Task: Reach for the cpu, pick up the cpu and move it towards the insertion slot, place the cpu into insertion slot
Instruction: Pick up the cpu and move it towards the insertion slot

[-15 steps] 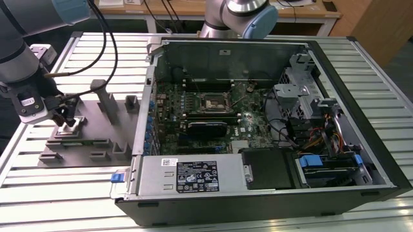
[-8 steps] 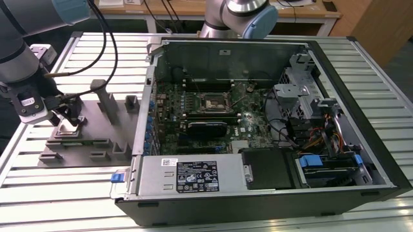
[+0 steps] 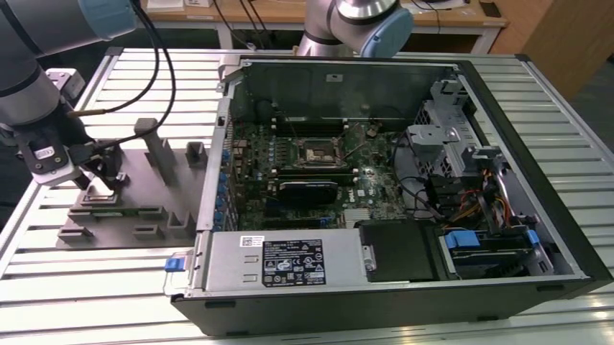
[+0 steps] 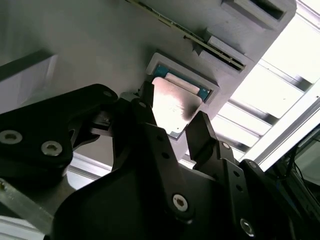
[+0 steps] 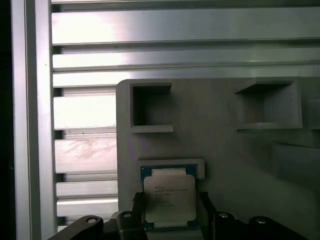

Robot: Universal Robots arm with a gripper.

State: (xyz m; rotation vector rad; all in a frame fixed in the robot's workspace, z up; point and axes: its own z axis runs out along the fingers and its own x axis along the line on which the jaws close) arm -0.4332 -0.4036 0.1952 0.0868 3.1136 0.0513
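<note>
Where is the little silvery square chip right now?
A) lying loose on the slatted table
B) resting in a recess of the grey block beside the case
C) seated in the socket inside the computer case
B: the first wrist view shows the chip lying in a recess of the grey block.

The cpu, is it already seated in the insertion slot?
No, in the first wrist view the cpu lies in a recess of the grey fixture block.

We see a slatted aluminium table [image 3: 568, 144] across most of the exterior view. Along the frame's top edge stands a wooden desk [image 3: 269, 14] on white legs, with a wooden panel [image 3: 566, 36] upper right.
</note>
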